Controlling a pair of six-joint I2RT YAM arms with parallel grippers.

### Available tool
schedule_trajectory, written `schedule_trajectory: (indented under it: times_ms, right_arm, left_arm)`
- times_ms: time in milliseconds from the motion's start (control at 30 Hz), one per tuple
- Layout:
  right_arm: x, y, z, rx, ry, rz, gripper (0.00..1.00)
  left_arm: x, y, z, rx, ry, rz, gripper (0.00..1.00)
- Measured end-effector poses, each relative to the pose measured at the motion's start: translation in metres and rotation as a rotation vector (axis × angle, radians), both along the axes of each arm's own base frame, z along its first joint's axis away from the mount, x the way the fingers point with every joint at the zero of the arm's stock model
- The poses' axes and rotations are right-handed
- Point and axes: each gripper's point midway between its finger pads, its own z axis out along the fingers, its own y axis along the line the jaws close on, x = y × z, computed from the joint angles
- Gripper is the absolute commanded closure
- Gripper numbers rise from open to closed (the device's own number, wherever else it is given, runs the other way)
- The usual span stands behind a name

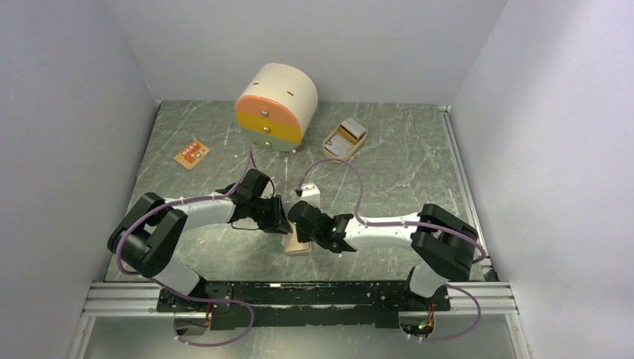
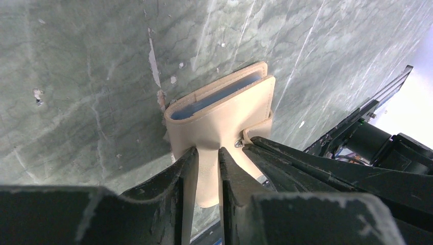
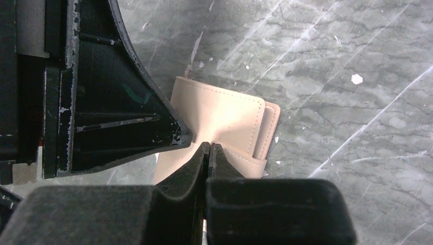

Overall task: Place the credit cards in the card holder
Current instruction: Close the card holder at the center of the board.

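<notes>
The tan card holder (image 1: 297, 245) lies folded on the green table between the two grippers. In the left wrist view the card holder (image 2: 224, 109) shows the light blue edge of a credit card (image 2: 214, 98) inside it. My left gripper (image 2: 208, 153) is part open at the holder. My right gripper (image 3: 209, 145) is shut, its tips against the holder's cover (image 3: 224, 115) by the snap tab (image 2: 255, 130). In the top view the left gripper (image 1: 282, 223) and the right gripper (image 1: 297, 217) almost touch.
The round cream drawer box (image 1: 275, 105) stands at the back. A beige oval tray (image 1: 362, 134) beside it holds a pale card. A small orange patterned card (image 1: 191, 153) lies at the far left. A white camera mount sits near the right wrist.
</notes>
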Motion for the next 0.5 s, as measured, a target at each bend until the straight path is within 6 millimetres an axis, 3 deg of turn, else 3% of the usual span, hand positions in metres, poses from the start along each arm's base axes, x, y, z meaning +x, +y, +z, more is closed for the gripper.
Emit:
schedule_trajectory:
  times_ms: [500]
  right_arm:
    - [-0.001,0.004,-0.0022,-0.084,-0.022,0.041,1.0]
  left_arm:
    - [-0.0005,0.0003,-0.0018,-0.005,0.013,0.0,0.73]
